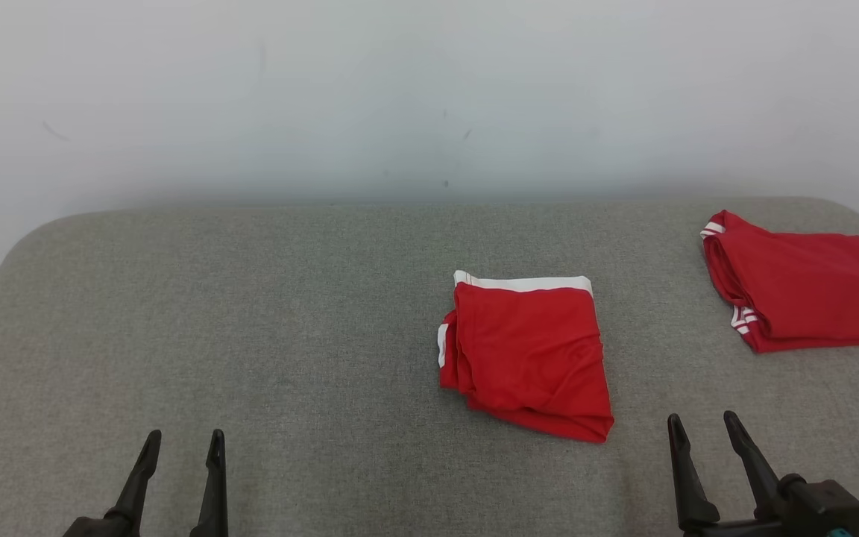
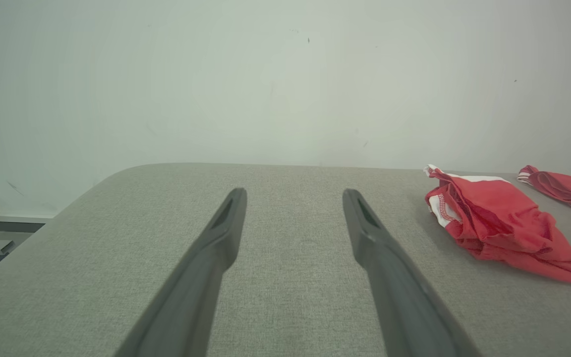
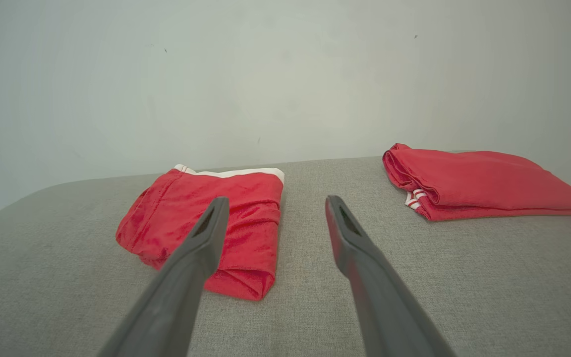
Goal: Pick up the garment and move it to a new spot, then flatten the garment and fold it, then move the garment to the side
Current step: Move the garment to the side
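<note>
Both empty and wide open: left gripper (image 1: 184,438), right gripper (image 1: 700,418); garment (image 1: 530,354) (waistband (image 1: 523,283) far) lies lengthwise front-to-back.

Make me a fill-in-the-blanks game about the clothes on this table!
The folded garment in the middle of the grey table is ____ with white trim.
A second folded garment lies toward the robot's ____ side.
The number of garments on the table is ____.
Both pairs of jaws stand ____, holding nothing.
Missing words: red; right; two; open.

Matt red cloth garment (image 1: 530,354) lies on coarse grey woven table (image 1: 250,335).
</note>
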Controlling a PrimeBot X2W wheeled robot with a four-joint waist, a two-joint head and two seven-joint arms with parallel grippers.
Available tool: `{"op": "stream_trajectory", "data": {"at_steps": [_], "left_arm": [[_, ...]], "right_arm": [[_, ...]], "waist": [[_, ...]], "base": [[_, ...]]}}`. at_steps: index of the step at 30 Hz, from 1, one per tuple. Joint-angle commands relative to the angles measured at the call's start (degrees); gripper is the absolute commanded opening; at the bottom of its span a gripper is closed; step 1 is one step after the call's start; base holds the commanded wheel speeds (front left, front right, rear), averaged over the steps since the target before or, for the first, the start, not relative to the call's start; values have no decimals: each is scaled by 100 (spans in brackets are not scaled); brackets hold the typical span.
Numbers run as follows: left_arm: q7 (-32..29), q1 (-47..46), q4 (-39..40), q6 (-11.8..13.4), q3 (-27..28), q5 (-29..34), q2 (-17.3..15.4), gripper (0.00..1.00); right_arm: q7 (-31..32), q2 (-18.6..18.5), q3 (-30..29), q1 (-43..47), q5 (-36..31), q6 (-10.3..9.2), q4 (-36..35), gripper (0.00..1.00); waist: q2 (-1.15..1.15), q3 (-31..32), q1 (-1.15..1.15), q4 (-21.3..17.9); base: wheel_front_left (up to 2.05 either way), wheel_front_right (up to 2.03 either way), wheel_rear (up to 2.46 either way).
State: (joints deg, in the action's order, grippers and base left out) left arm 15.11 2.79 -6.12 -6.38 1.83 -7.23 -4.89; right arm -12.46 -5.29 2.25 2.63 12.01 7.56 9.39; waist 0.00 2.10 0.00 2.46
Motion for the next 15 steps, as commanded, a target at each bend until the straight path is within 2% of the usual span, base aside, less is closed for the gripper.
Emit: {"op": "stream_trajectory", "data": {"at_steps": [1,8,15], "left_arm": [[1,48,1,19,4,-64,-33,100],[0,-42,-5,30,-45,-65,-11,100],[1,-81,-5,55,-159,-85,39,100]], "right_arm": [[-19,20,-13,-75,31,-14,24,100],[30,-80,62,-646,61,-14,322,100],[365,-309,169,-1575,57,-14,899,100]], "waist": [[0,0,0,-1],[0,-52,0,86],[0,-229,0,291]], "base": [[0,0,0],[0,0,0],[0,0,0]]}}
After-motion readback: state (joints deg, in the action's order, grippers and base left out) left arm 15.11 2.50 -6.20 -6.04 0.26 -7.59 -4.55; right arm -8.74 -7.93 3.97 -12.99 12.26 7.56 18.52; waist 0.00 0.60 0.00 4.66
